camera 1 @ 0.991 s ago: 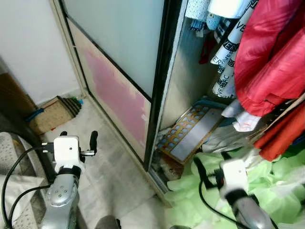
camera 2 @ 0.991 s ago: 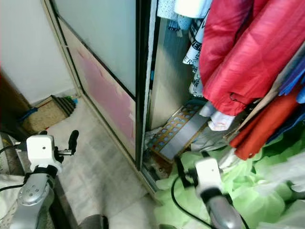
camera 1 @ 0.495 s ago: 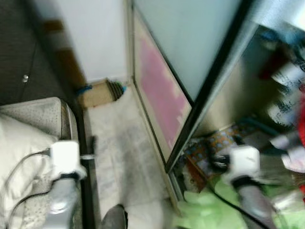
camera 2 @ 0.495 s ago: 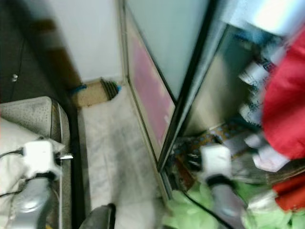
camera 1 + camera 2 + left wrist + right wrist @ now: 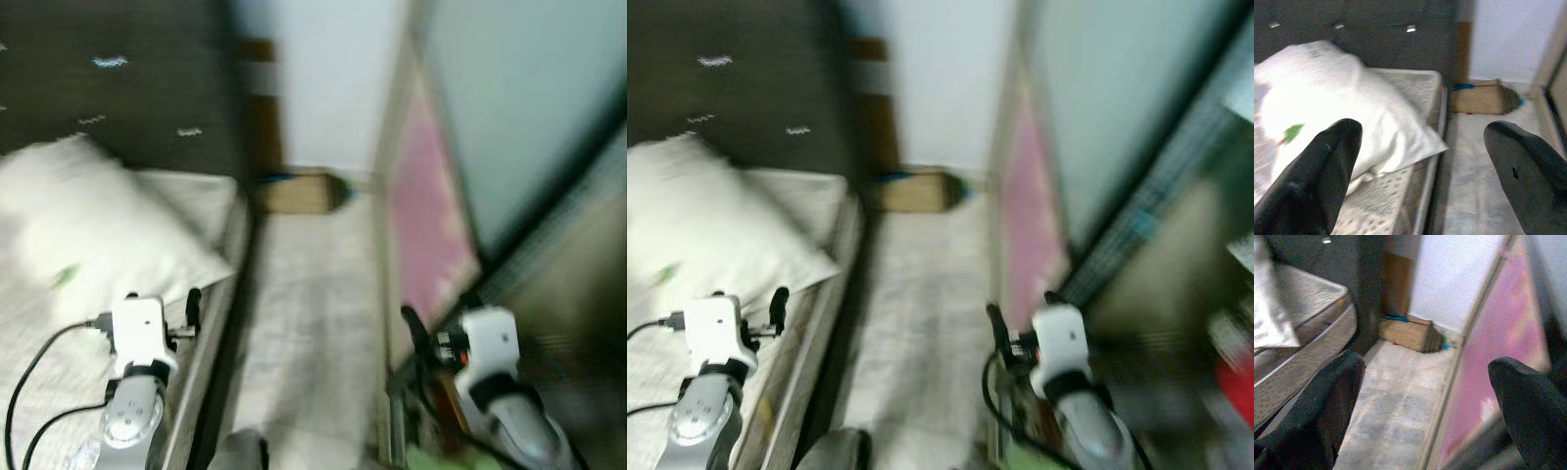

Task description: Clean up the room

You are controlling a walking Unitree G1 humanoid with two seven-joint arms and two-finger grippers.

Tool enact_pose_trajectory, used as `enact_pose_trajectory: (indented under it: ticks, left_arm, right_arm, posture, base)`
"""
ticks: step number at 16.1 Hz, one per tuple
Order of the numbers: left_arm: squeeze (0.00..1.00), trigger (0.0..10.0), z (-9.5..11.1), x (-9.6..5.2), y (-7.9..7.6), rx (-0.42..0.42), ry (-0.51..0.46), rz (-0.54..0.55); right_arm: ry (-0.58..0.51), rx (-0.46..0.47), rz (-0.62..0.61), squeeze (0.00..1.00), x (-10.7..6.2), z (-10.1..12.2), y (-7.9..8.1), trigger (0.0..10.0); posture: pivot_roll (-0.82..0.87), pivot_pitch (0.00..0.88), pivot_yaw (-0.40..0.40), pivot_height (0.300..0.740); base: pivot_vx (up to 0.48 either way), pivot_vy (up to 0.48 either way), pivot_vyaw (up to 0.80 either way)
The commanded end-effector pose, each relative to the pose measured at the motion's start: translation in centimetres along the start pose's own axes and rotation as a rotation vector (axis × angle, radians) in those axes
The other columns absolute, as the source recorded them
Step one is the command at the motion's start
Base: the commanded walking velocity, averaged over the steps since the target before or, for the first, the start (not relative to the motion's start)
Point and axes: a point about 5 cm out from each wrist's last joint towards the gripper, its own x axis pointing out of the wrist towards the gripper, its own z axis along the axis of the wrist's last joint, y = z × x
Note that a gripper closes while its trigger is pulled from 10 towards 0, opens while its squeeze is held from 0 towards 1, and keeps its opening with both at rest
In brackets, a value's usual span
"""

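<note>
Pillow [image 5: 1337, 112]: soft, light — likely best taken by a corner.
Left gripper [image 5: 1425, 166]: spread wide, nothing held.
Right gripper [image 5: 1430, 401]: spread wide — nothing held.

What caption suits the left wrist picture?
Open left pincer faces a white pillow on a bed.

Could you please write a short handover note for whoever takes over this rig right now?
Left tool: open, empty, held over the edge of the mattress, facing the white pillow.
Right tool: open, empty, over the floor aisle beside the pink wardrobe door.
A brown box sits on the floor at the far wall.
Head views are blurred.
Done: nothing held or visibly tidied.
Left: pick a first item; likely the box or the bed.
</note>
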Motion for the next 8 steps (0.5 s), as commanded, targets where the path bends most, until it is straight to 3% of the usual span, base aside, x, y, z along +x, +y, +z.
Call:
enact_pose_trajectory:
  ticks: [1, 6, 8]
  left_arm:
    - [0.0, 10.0, -0.1, -0.4, 0.5, 0.014, 0.001, 0.007]
    - [0.0, 10.0, 0.5, 0.0, 0.4, 0.054, -0.042, -0.007]
    - [0.0, 10.0, 1.7, 1.1, 0.4, 0.051, -0.083, -0.002]
  right_arm:
    - [-0.02, 0.003, 0.014, 0.0, 0.1, 0.6, 0.1, 10.0]
    - [-0.043, 0.002, 0.039, 0.0, 1.9, 0.9, -0.1, 10.0]
    - [-0.072, 0.0, 0.049, 0.0, 2.9, 1.3, 0.1, 10.0]
  posture:
    - [0.02, 0.102, -0.075, 0.74]
    - [0.03, 0.091, -0.076, 0.74]
    - [0.04, 0.098, -0.08, 0.74]
  base:
    - [0.0, 0.0, 0.79]
    - [0.0, 0.0, 0.79]
    - [0.0, 0.0, 0.79]
